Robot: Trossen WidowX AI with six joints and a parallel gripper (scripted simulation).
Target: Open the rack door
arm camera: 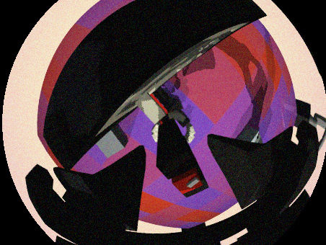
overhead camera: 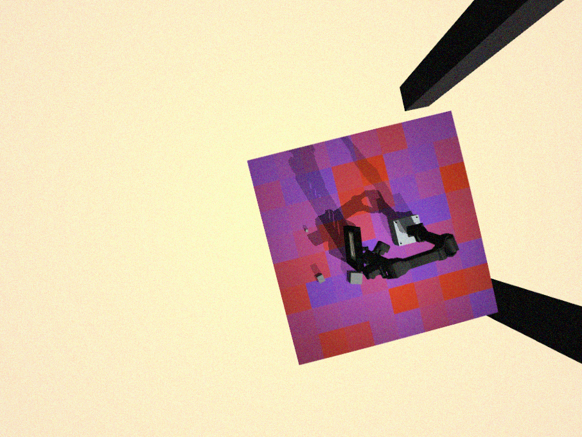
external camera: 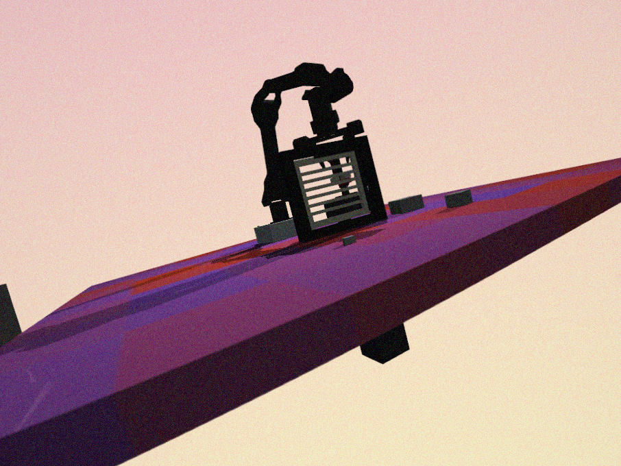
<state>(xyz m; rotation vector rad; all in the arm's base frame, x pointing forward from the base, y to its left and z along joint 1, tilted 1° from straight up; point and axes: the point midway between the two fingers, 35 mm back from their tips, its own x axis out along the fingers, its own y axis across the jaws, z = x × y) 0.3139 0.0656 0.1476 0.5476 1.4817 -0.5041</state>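
Observation:
The black rack frame (overhead camera: pixel 353 229) (external camera: pixel 373 188) (arm camera: pixel 79 90) stands upright on the table. The grey slatted door (overhead camera: pixel 351 245) (external camera: pixel 361 181) appears to lie in line with the frame, with no clear gap visible. The upright handle (arm camera: pixel 174 151), dark with a red lower part, is on the arm's side of the door. My gripper (arm camera: pixel 177 145) is open, its black fingers on either side of the handle in the wrist view, with visible space at both sides. The fingers are mostly hidden by the frame in the exterior view. The handle's exact turn cannot be told.
Grey blocks stand near the frame: a larger one (overhead camera: pixel 355 277) (arm camera: pixel 110 145), a smaller one (overhead camera: pixel 320 278) and a tiny one (overhead camera: pixel 306 229) (external camera: pixel 349 240). The arm's pale base (overhead camera: pixel 399 237) (external camera: pixel 271 232) stands behind the frame in the exterior view.

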